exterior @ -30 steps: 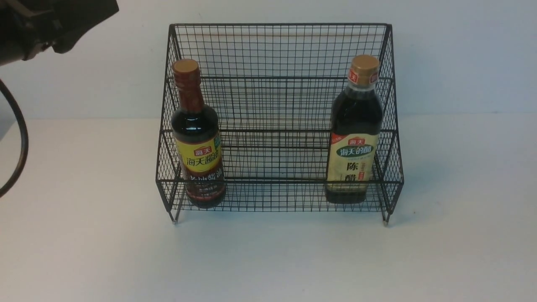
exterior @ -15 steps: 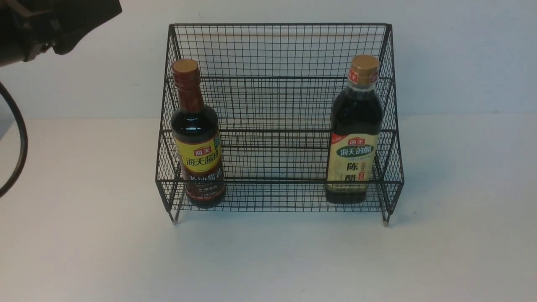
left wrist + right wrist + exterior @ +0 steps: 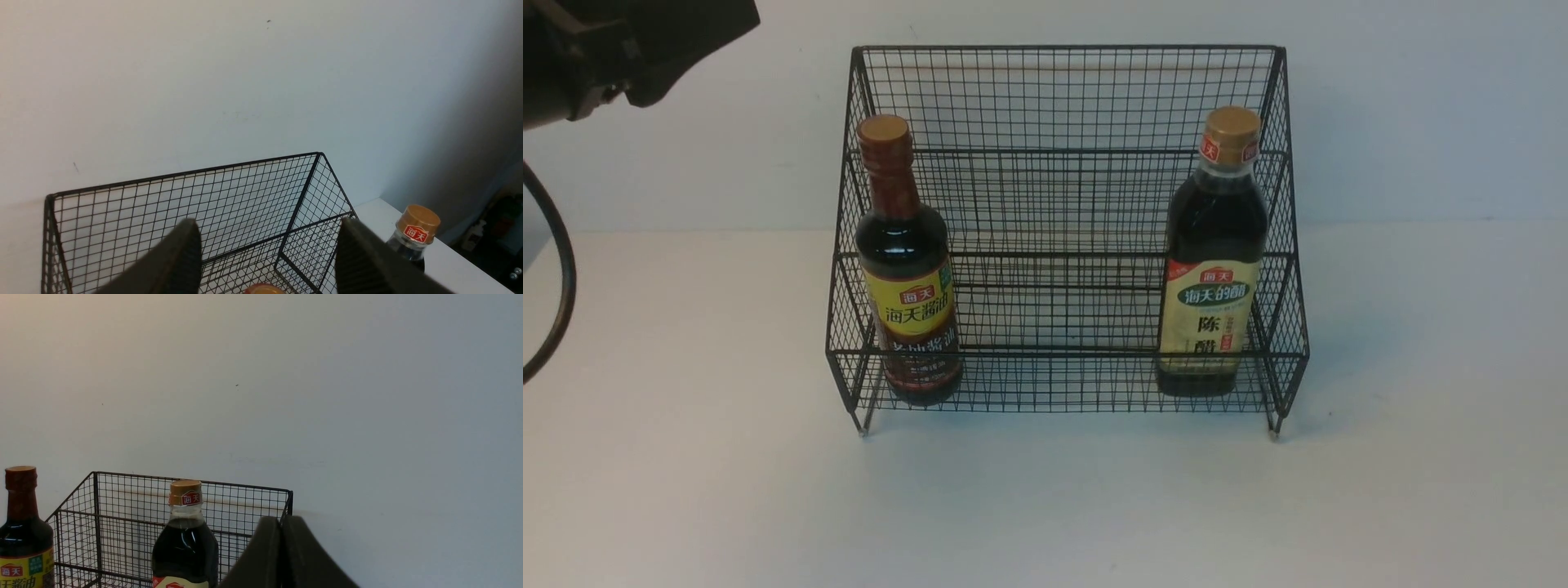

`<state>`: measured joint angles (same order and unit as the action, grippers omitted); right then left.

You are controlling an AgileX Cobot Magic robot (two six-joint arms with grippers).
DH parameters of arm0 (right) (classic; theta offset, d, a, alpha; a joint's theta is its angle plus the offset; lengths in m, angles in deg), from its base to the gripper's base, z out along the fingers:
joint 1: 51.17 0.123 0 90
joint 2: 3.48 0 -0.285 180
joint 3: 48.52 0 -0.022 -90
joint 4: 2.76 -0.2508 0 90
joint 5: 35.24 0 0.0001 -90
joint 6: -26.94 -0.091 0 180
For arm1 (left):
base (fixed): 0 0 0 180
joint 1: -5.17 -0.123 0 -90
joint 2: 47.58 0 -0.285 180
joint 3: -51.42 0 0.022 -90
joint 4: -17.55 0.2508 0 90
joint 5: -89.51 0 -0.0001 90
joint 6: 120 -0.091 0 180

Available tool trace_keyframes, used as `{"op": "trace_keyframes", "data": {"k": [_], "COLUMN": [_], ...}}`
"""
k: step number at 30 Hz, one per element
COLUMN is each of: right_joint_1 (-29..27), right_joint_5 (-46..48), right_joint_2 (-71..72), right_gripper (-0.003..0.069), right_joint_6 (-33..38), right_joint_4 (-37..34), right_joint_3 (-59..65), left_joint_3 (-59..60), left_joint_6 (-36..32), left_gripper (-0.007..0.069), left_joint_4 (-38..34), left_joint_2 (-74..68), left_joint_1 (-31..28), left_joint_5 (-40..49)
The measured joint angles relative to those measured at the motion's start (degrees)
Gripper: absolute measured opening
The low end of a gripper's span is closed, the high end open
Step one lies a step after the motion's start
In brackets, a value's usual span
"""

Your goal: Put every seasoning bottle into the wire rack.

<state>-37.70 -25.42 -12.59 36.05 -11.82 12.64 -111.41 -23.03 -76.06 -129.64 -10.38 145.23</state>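
Observation:
The black wire rack [image 3: 1062,106] stands at the middle of the white table. The bottle with the red-brown neck wrap and yellow label [image 3: 907,269] stands upright in the rack's front tier at the left. The broader bottle with the cream-and-green label [image 3: 1213,261] stands upright at the right. My left gripper [image 3: 267,232] is open and empty, high above the rack, with the left bottle's gold cap [image 3: 263,290] below it. My right gripper [image 3: 281,524] is shut and empty, back from the rack [image 3: 229,506] beside the right bottle [image 3: 186,535].
A plain white wall rises behind the rack. My left arm's dark housing [image 3: 621,41] fills the front view's top left corner, with a black cable [image 3: 560,269] hanging below it. The table's far right edge shows in the left wrist view [image 3: 461,265].

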Motion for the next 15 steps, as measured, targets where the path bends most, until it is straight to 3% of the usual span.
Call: {"op": "trace_keyframes", "data": {"k": [7, 15], "right_joint_1": [-1.15, -8.26], "right_joint_5": [-1.03, 5.93], "right_joint_2": [1.42, 1.99], "right_gripper": [-0.0015, -0.0015], "right_joint_6": [0.0, 0.0], "right_joint_4": [-0.05, 4.27], "right_joint_3": [3.96, 14.39], "left_joint_3": [0.05, 0.05], "left_joint_6": [0.0, 0.68], "left_gripper": [0.0408, 0.0364], "left_joint_4": [0.62, 8.91], "left_joint_2": [0.0, 0.0], "left_joint_1": [0.0, 0.0], "left_joint_5": [0.36, 2.58]}}
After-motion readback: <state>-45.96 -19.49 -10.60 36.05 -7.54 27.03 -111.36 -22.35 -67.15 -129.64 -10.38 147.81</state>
